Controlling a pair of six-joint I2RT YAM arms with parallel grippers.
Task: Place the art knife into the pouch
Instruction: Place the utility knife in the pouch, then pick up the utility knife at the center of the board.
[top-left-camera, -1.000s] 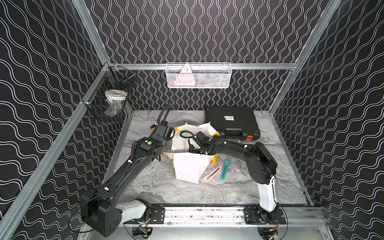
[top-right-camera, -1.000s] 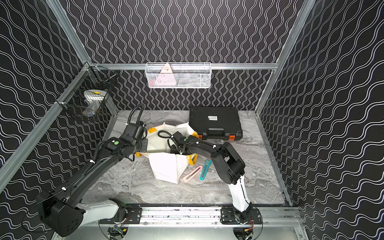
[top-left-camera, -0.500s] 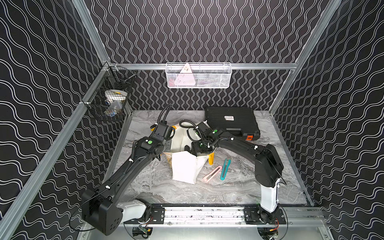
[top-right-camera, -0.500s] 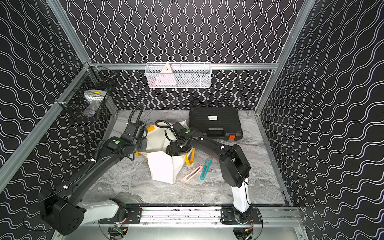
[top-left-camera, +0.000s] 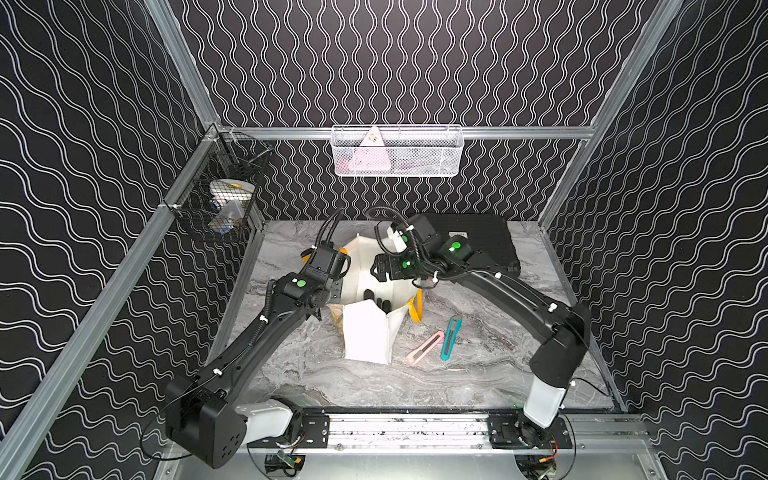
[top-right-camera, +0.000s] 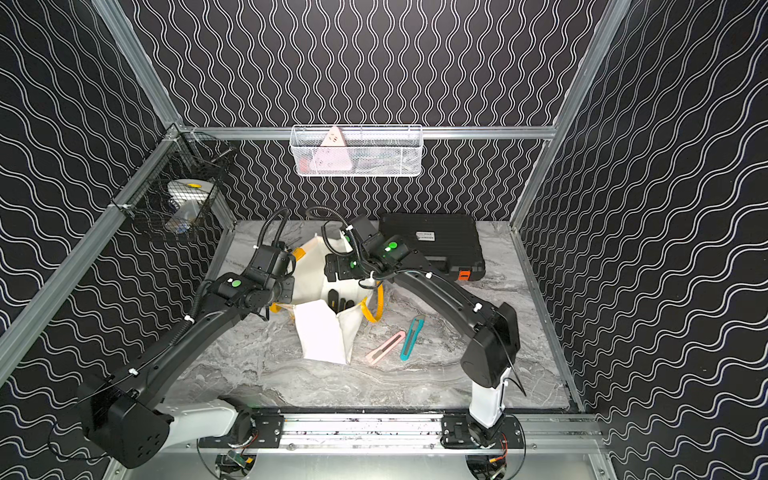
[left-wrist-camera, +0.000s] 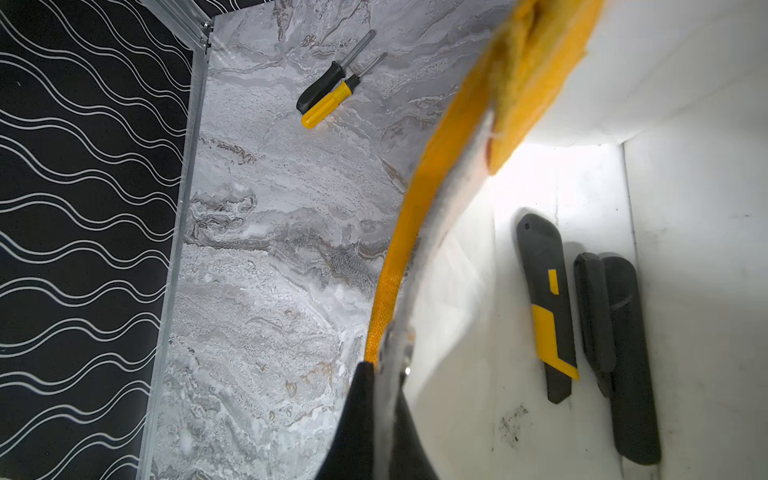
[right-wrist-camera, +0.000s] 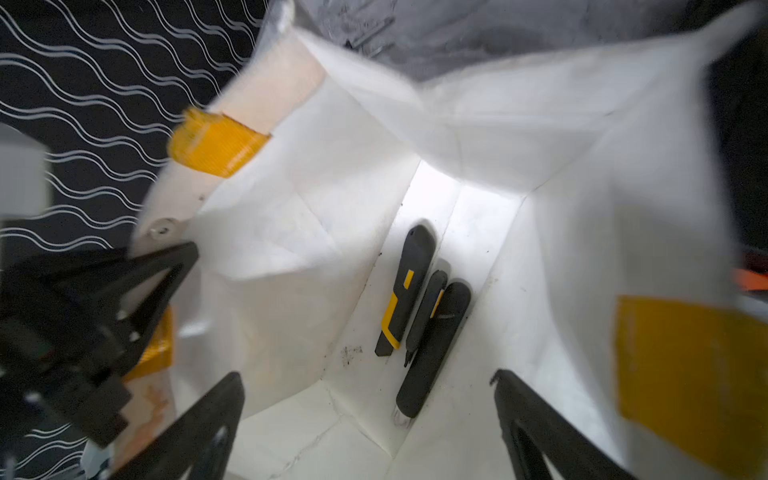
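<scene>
— What's the floor like from your end?

— I'm looking at a grey marbled tabletop (top-left-camera: 478, 374), boxed in by black walls with white wavy lines (top-left-camera: 415, 62) and aluminium framing at the corners. A white wire basket (top-left-camera: 397, 151) hangs on the back rail, and a black wire basket (top-left-camera: 216, 199) hangs on the left wall.

— And the knife?

— The black art knife with a yellow slider (right-wrist-camera: 401, 291) lies flat on the bottom of the white fabric pouch with yellow loop handles (top-left-camera: 368, 332), beside two other dark tools (right-wrist-camera: 436, 332) (I can't make those out clearly). My right gripper (right-wrist-camera: 368, 376) hangs over the pouch mouth, jaws spread wide and gripping nothing. My left gripper (left-wrist-camera: 380, 370) is clenched on the pouch rim, next to a yellow handle.

— Room to move?

— A black hard case with an orange latch (top-right-camera: 436, 245) sits at the back right, close behind my right wrist. A pink utility knife (top-left-camera: 424, 348) and a teal utility knife (top-left-camera: 451, 337) lie just right of the pouch. Bare marble runs from there to the front rail (top-left-camera: 415, 428) and the right edge.
</scene>
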